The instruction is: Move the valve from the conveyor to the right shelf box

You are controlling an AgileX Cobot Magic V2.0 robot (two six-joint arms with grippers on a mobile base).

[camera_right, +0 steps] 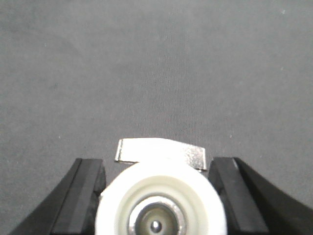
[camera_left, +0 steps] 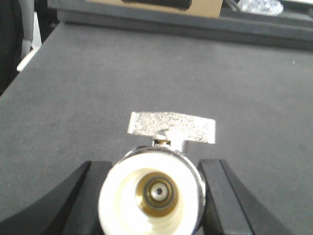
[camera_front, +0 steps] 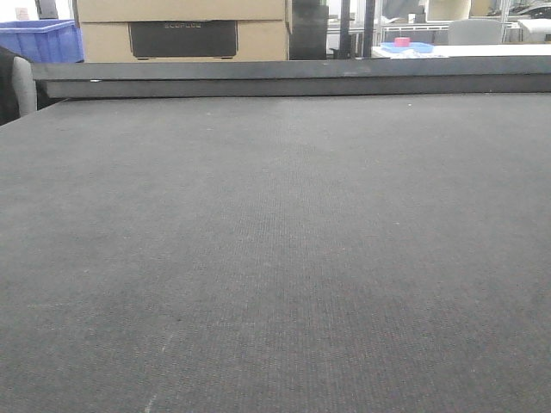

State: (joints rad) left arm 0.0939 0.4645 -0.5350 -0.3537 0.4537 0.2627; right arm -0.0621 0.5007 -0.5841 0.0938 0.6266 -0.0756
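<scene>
The conveyor (camera_front: 275, 258) is a wide dark grey felt-like belt with a dark raised rail (camera_front: 293, 79) along its far edge. No gripper or valve shows in the front view. In the left wrist view my left gripper (camera_left: 153, 171) is shut on a chrome valve (camera_left: 151, 196). The valve's white open end faces the camera and its flat silver handle (camera_left: 171, 128) is on top, above the belt (camera_left: 146, 73). In the right wrist view my right gripper (camera_right: 157, 169) is shut on a second valve (camera_right: 159, 205), also with a white end and silver handle (camera_right: 161, 152), over the belt (camera_right: 156, 73).
Beyond the rail stand stacked cardboard boxes (camera_front: 181, 26) and a blue crate (camera_front: 39, 39) at the far left. A white table with a pink object (camera_front: 402, 41) on a blue tray is at the far right. The belt's left edge (camera_left: 29, 68) shows in the left wrist view.
</scene>
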